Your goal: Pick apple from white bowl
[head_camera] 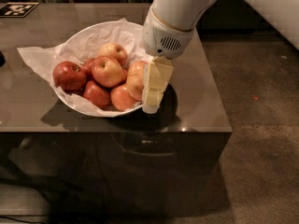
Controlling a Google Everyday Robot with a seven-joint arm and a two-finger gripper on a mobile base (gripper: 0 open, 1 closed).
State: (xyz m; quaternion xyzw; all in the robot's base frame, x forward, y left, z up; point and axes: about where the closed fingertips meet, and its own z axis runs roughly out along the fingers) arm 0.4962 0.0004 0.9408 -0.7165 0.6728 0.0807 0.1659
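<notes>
The white bowl [96, 31], lined with crumpled white paper, stands on the brown table and holds several apples. The apple [134, 79], large and pale yellow-orange, lies at the right side of the pile. My gripper [151, 102] hangs from the white arm over the bowl's right rim. It points down, right against the apple's right side, and hides part of it. The gripper's tip reaches down to about the level of the bowl's front-right rim.
A dark red apple [68, 75] lies at the bowl's left, with smaller red-and-yellow apples [107, 71] in the middle. A black-and-white tag [18, 8] lies at the table's back left. The table's front edge [140, 131] is near, with floor to the right.
</notes>
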